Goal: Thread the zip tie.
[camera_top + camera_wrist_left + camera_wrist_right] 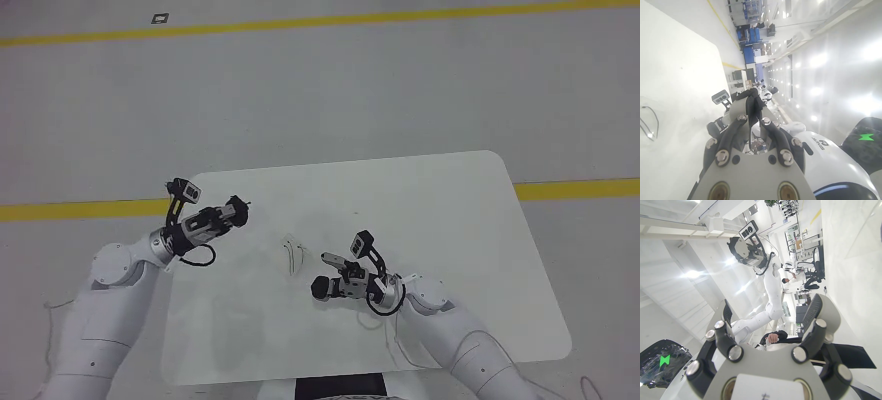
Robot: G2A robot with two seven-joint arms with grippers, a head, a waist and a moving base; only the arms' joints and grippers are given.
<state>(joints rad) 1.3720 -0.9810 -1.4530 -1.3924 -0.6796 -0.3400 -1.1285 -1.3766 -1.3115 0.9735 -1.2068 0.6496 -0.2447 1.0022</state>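
Fingers (750, 94) of the left hand (240, 206) are pressed together, the hand held over the left part of the white surface (450, 200). The right hand (771, 303) has its fingers spread wide, near the robot's edge of the surface. One zip tie is held in the left hand's fingers; others lie curled on the surface between the two hands, touching neither.

Overhead above table (450, 210); wrist cameras sideways.
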